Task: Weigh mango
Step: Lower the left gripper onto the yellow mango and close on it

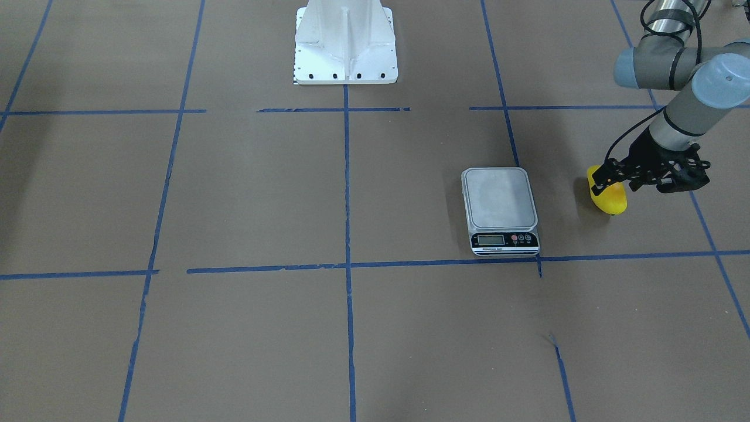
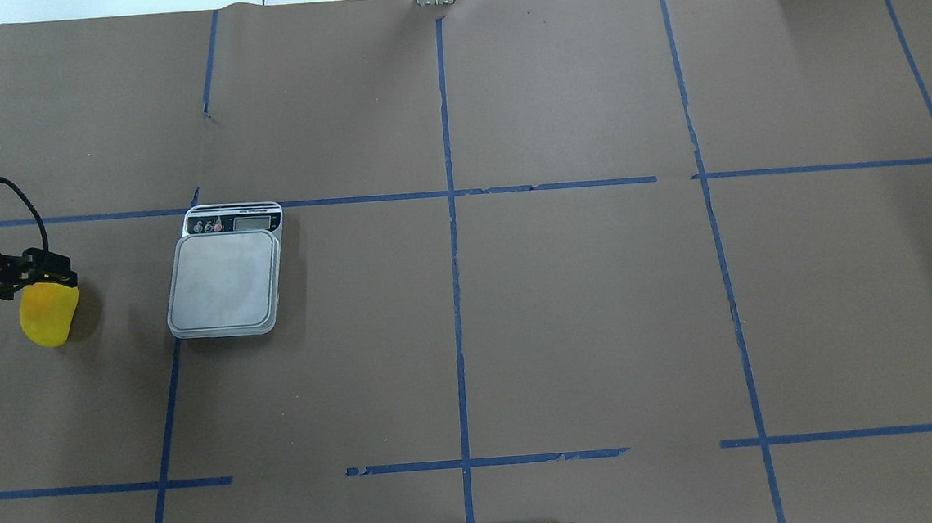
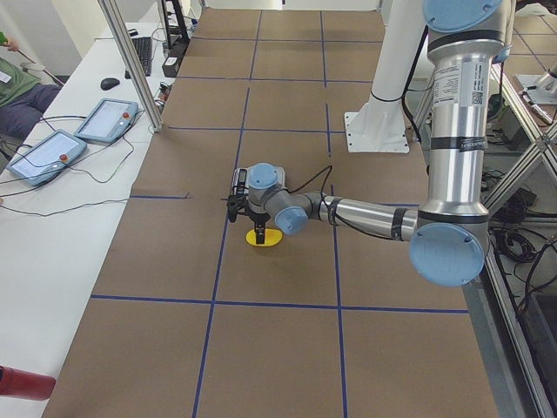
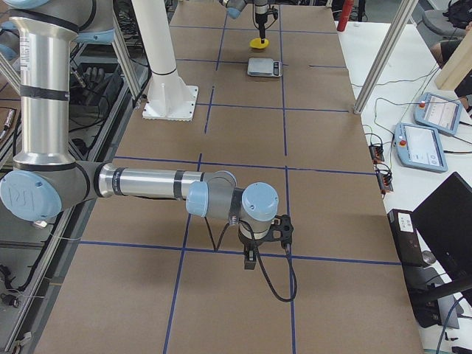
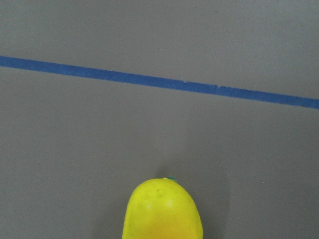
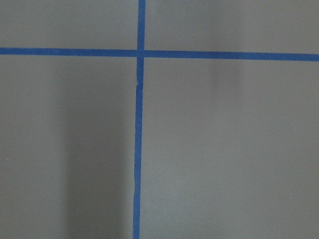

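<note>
The mango is small, oblong and bright yellow, and lies at the table's left end; it also shows in the overhead view and the left wrist view. My left gripper comes down over the mango's far end, its black fingers open. The mango is on the table. The scale, silver-topped with a small display, stands a short way to the mango's right in the overhead view, its platform bare. My right gripper shows only in the exterior right view, low over the paper; I cannot tell its state.
Brown paper with blue tape lines covers the table. The white robot base stands at the middle of the robot's edge. Tablets and cables lie on the side bench beyond the table's far edge.
</note>
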Available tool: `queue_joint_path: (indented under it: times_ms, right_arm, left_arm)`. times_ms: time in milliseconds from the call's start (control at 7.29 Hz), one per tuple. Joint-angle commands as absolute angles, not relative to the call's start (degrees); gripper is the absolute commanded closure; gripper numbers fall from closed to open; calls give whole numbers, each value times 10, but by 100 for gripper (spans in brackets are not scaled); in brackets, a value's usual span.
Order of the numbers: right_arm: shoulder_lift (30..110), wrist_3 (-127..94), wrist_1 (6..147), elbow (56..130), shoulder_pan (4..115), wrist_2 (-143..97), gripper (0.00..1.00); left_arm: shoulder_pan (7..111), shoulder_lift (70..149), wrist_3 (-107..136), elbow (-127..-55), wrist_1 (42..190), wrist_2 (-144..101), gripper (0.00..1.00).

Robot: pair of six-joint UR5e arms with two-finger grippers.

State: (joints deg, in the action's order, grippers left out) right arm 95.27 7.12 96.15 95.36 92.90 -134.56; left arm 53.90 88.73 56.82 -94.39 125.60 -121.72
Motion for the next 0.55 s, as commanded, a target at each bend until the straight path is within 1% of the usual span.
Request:
queue_joint_path:
  times_ms: [0, 137, 275, 412]
  right_arm:
    - [953, 71, 961, 954, 929, -1346, 0]
    - [953, 71, 962, 954, 929, -1346, 0]
    - [953, 71, 962, 954, 929, -1346, 0]
    - [953, 71, 961, 954, 929, -1346, 0]
  left_arm:
    - [531, 889, 566, -930, 1259, -1205, 0]
    - [521, 888, 565, -926, 1259, -1203, 0]
    - [519, 889, 563, -926, 1260, -1203, 12]
    - [519, 889, 563, -932, 1259, -1204, 63]
